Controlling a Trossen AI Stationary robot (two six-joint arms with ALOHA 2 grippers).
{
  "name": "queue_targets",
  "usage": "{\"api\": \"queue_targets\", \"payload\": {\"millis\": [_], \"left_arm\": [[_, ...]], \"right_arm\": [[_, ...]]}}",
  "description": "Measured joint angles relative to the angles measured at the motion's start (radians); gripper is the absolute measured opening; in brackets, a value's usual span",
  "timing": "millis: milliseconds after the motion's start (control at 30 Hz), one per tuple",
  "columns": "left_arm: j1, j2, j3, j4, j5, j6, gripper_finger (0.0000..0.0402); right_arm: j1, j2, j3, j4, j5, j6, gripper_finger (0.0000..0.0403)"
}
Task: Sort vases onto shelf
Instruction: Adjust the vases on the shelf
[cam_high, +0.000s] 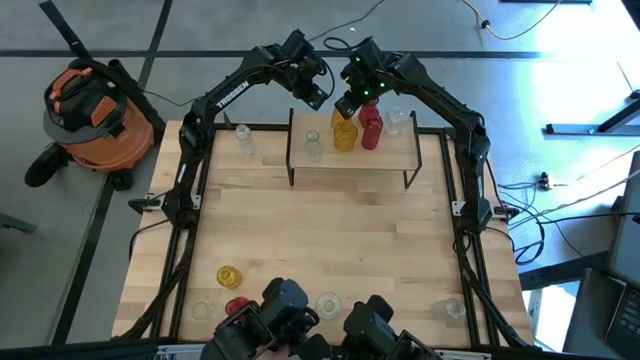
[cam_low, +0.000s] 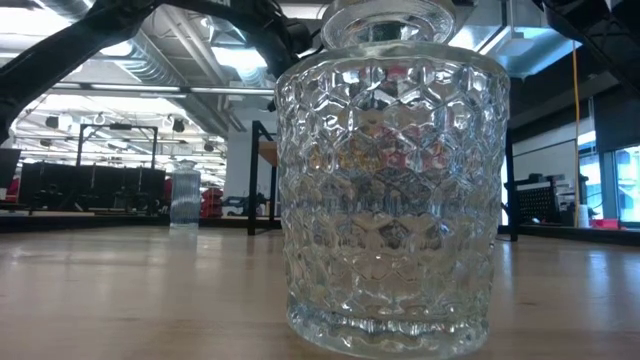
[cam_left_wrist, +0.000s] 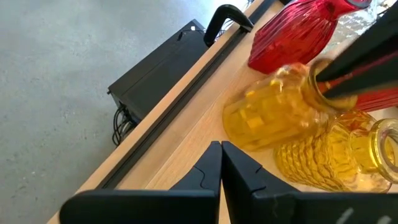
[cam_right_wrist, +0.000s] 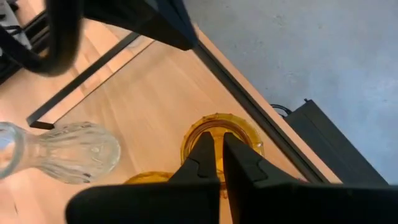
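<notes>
On the shelf (cam_high: 352, 158) stand six vases: two yellow (cam_high: 344, 135), two red (cam_high: 371, 127) and two clear (cam_high: 313, 146). One more clear vase (cam_high: 245, 140) stands on the desk (cam_high: 330, 230) just left of the shelf; at the desk's near edge are one yellow, one red and about three clear. The right hand (cam_high: 347, 104) pinches the rim of a yellow vase at the shelf's back. The left hand (cam_high: 312, 95), fingers together and empty, hovers behind the shelf. Its arm reads "TROSSEN" (cam_high: 232, 96).
</notes>
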Motion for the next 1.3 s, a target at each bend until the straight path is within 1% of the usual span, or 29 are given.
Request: {"api": "queue_targets", "payload": {"millis": [167,800,900,1100,1167,1300], "left_arm": [[0.0,0.0,0.0,0.0,0.0,0.0,0.0],[0.0,0.0,0.0,-0.001,0.0,0.013,0.0],[0.0,0.0,0.0,-0.004,0.0,0.019,0.0],[0.0,0.0,0.0,-0.004,0.0,0.019,0.0],[0.0,0.0,0.0,-0.004,0.0,0.019,0.0],[0.0,0.0,0.0,-0.004,0.0,0.019,0.0]], "right_arm": [[-0.001,0.0,0.0,0.01,0.028,0.002,0.0],[-0.002,0.0,-0.001,0.018,0.018,0.06,0.0],[-0.002,0.0,0.017,0.003,0.021,0.061,0.0],[-0.003,-0.001,0.108,-0.044,0.061,0.061,0.0],[-0.003,-0.012,0.103,-0.059,0.07,0.061,0.0],[-0.005,-0.019,0.101,-0.181,0.174,0.061,0.0]]}}
